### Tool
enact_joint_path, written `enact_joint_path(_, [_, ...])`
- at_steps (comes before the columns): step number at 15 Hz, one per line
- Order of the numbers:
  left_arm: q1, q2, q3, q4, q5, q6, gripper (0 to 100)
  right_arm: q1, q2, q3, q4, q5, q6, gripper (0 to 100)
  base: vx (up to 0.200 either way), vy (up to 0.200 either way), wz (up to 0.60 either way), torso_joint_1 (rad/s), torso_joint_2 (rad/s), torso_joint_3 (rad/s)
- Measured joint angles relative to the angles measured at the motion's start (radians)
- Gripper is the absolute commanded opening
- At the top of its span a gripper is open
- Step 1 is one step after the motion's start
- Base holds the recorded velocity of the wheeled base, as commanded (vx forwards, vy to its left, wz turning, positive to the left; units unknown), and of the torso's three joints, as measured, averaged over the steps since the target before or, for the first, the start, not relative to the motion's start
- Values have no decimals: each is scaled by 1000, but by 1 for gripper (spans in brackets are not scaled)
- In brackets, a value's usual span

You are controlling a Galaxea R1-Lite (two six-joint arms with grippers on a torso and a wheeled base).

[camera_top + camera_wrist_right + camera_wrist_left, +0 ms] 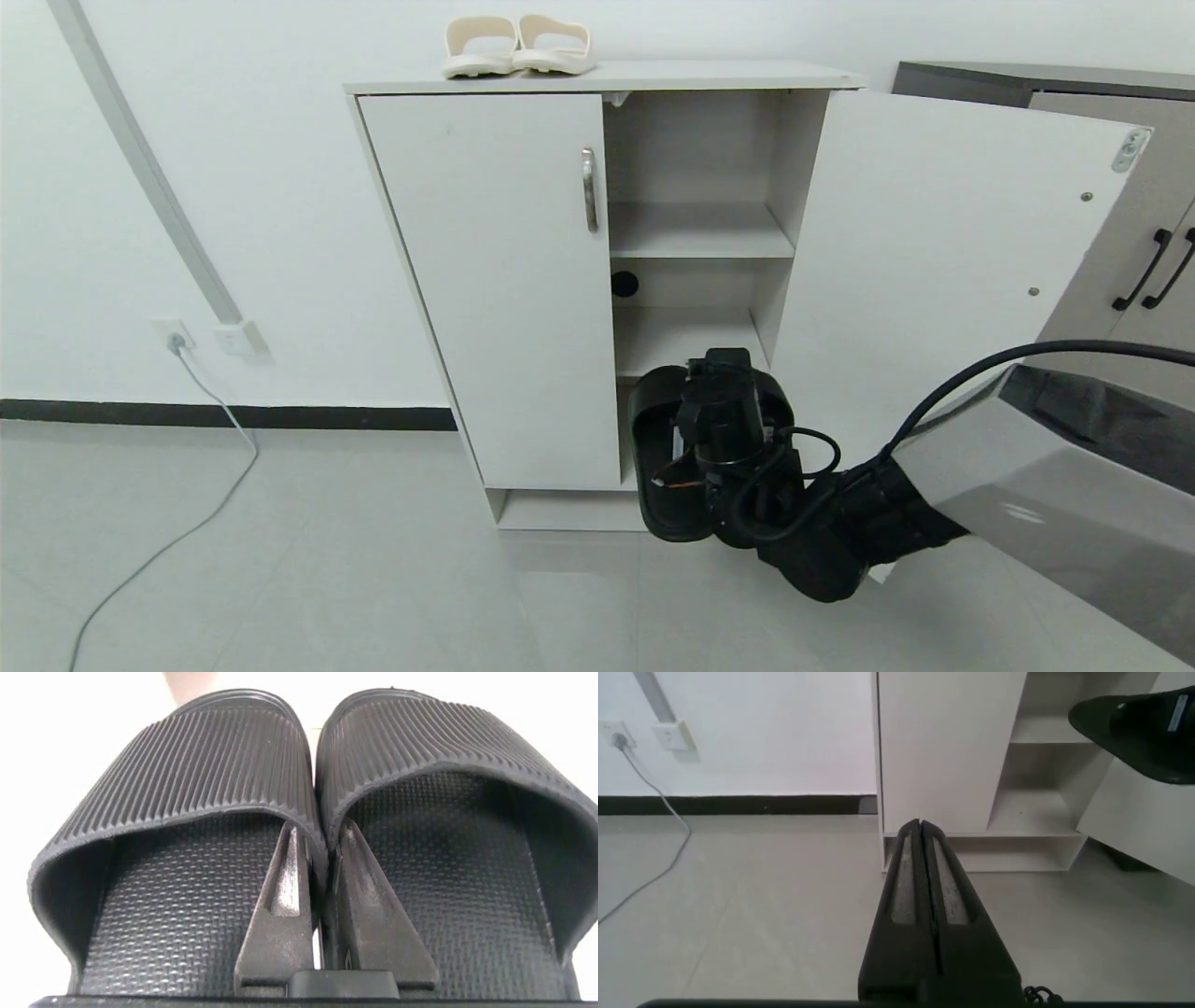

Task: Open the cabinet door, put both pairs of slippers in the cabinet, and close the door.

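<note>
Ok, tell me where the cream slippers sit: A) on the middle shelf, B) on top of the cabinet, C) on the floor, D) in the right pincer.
B: the cream slippers lie side by side on top of the cabinet; the right pincer grips the black pair.

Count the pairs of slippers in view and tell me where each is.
2. The cream pair lies on top of the cabinet. The black pair is pinched by the right gripper, in front of the cabinet's open side, low down.
</note>
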Motion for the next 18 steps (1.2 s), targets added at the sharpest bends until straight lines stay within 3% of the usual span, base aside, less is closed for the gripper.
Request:
enact_joint_path(12, [0, 1, -1, 1, -2, 3, 0, -3, 70, -9, -20, 33, -8, 0, 0, 0, 0, 0, 0, 0])
enact_joint_path(18, [-1, 1, -1, 2, -3, 5, 0, -5, 76, -28, -12, 56, -10, 0, 0, 0, 0, 3, 1, -172])
